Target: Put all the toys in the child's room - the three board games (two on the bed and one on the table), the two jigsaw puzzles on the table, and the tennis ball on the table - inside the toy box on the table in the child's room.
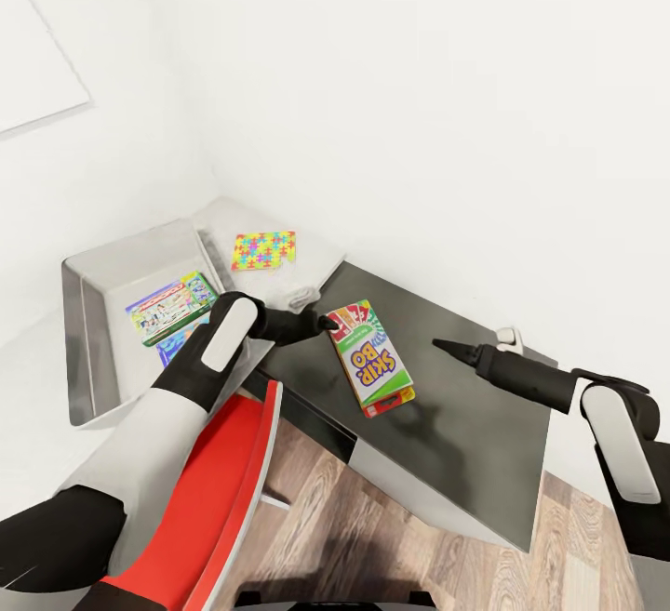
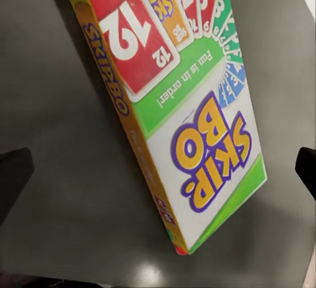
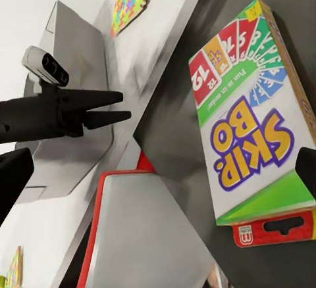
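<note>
The head camera looks steeply down over the desk corner. Both wrist cameras sit close above the SKIP-BO box (image 1: 370,352), the right one also facing the left gripper (image 3: 123,106).

**Head count of what's on show**

So, three board games can be counted: the SKIP-BO box (image 1: 372,354) lying flat on the dark cabinet (image 1: 465,425), and two more sitting in the toy box (image 1: 102,304), a green-edged cartoon-printed box (image 1: 172,308) and another game box (image 1: 177,343) partly tucked under it. One red hang tab is seen poking out at the end of the SKIP-BO box, and that's part of the box, not a separate game.

One jigsaw puzzle (image 1: 264,250) is counted on the pale table (image 1: 307,281) for sure; a second board under it can't be made out.

One toy box, one red chair (image 1: 219,499). Two grippers are counted: left gripper (image 1: 328,322) and right gripper (image 1: 439,344).
</note>
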Robot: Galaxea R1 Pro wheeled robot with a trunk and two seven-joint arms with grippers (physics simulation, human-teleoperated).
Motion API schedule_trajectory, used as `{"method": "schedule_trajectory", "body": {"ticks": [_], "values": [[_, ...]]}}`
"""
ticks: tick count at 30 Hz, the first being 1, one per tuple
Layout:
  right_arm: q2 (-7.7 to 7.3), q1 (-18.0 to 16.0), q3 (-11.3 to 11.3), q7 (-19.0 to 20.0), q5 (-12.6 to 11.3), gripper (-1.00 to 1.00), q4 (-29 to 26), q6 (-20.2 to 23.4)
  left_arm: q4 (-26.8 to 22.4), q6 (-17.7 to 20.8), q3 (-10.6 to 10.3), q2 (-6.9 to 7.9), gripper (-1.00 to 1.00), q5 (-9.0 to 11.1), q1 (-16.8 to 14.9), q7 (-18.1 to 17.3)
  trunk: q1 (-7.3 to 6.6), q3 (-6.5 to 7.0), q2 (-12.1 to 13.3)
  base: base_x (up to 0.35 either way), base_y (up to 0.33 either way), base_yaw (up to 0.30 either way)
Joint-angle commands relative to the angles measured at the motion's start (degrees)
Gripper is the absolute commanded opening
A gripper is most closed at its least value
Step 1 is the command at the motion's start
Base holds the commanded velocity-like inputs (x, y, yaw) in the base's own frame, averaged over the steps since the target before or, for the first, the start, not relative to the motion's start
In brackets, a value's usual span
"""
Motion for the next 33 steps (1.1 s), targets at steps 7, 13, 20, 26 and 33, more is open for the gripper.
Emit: {"method": "schedule_trajectory", "body": {"ticks": [7,13,20,26,33], "values": [[-0.07,-0.04,-0.11,0.55,0.46,1.00,-0.15,0.23,0.76,0.10,-0.02,0.10,1.00,0.59,-0.20,0.59,0.03,-0.08,-0.10,0.000,0.000,-0.066],[-0.09,-0.09,-0.13,0.55,0.44,1.00,-0.26,0.23,1.46,0.00,-0.01,0.41,1.00,0.58,-0.36,0.56,0.03,-0.08,-0.10,0.000,0.000,-0.191],[-0.10,-0.11,-0.14,0.55,0.43,1.00,-0.31,0.23,1.80,-0.04,-0.01,0.86,1.00,0.57,-0.43,0.55,0.03,-0.08,-0.10,0.000,0.000,-0.206],[-0.10,0.03,-0.20,0.55,0.43,1.00,-0.91,0.23,2.78,-0.16,-0.02,1.52,1.00,0.57,-0.55,0.56,0.03,-0.08,-0.10,0.000,0.000,-0.092],[-0.11,0.10,-0.30,0.55,0.43,1.00,-1.35,0.23,4.51,-0.31,-0.04,1.92,1.00,0.57,-0.84,0.55,0.03,-0.08,-0.10,0.000,0.000,-0.038]]}}
